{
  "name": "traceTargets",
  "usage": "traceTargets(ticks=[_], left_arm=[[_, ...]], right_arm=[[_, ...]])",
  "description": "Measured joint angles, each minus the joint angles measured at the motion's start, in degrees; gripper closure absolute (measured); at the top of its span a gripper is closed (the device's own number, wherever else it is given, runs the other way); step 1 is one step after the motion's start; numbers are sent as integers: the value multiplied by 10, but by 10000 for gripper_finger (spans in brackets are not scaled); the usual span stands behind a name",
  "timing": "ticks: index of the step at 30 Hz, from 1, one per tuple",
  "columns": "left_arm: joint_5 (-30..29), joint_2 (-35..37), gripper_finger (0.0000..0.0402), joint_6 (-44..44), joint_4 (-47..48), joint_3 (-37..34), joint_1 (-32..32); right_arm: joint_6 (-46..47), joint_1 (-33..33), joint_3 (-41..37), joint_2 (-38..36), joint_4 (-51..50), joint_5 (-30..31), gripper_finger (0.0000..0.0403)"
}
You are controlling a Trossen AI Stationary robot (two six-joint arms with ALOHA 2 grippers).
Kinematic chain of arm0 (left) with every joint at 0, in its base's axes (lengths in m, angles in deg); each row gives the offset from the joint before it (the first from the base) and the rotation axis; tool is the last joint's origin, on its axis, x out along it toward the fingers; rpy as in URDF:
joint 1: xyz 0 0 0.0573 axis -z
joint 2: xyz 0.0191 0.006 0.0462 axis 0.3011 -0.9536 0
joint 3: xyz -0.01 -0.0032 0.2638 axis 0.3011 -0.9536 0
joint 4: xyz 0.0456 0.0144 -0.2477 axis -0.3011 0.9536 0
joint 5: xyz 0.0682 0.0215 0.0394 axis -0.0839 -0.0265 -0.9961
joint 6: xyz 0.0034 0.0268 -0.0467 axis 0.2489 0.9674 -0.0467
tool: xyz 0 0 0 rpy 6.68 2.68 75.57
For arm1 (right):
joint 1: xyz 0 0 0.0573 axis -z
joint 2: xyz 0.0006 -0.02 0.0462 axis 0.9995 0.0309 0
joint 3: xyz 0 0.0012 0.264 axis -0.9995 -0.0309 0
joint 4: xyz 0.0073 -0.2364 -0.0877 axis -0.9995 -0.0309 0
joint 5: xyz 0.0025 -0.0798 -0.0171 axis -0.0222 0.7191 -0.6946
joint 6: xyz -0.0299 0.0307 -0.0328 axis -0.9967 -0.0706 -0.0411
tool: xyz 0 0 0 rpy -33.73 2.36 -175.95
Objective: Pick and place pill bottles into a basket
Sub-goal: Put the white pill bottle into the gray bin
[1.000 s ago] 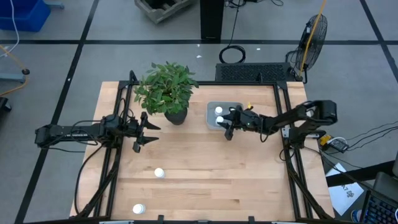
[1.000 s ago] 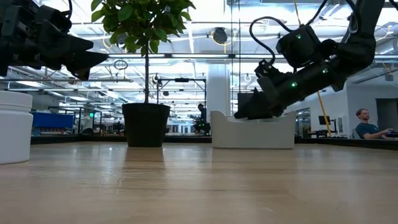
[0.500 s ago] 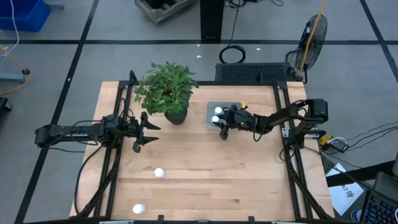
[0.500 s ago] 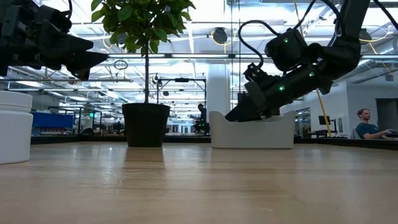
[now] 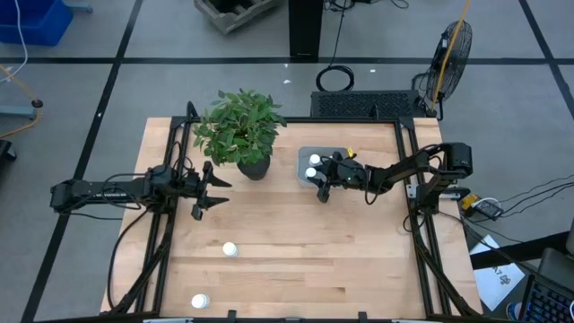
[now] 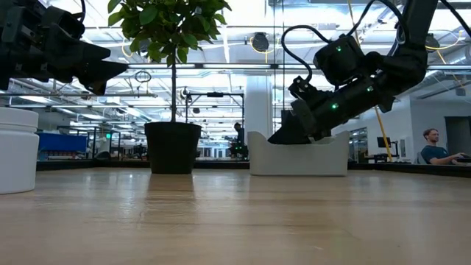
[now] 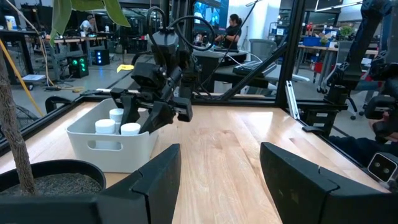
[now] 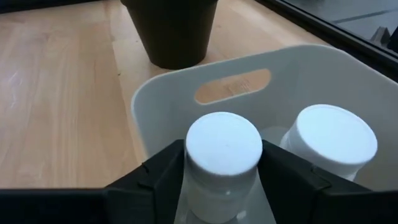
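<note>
A white-capped pill bottle (image 8: 222, 163) is seen between the two opening dark fingers (image 8: 158, 177) of the right pincer (image 5: 323, 182), and it stands just inside the basket (image 8: 249, 84), on the basket's floor and close to the wall that carries a slot handle. A second bottle (image 8: 328, 144) is seen just beside the first one, farther inside the basket, and in the left wrist view a further cap (image 7: 116, 114) is visible behind the two nearer caps. The basket (image 5: 305, 157) is placed on the bench (image 5: 296, 260) directly under the right pincer, with the dark plant pot (image 5: 254, 168) near it on the side away from the right arm. The pot is also seen beyond the basket wall in the right wrist view. The left pincer (image 5: 204, 187) is held above the bench on the far side of the plant from the basket, and its fingers (image 7: 155, 180) are seen spread apart with nothing between them. Two more bottles are found standing on the bare bench, well apart from both pincers: one (image 5: 230, 249) nearer to the left pincer, towards the front of the bench, and another (image 5: 199, 301) beyond it at the front edge. A seated person (image 6: 434, 147) is visible in the room behind the bench.
</note>
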Motion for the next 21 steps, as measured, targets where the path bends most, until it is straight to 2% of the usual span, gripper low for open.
traceTargets(ticks=[5, 11, 18, 21], left_arm=[[0, 0, 178, 0, 0, 0, 0], [0, 0, 178, 0, 0, 0, 0], [0, 0, 178, 0, 0, 0, 0], [0, 0, 178, 0, 0, 0, 0]], right_arm=[[-5, -2, 0, -12, 1, 0, 199], [-40, -27, 0, -69, 9, 3, 199], [-68, -121, 11, -100, 30, 0, 196], [-63, -171, 48, -83, 23, -32, 195]])
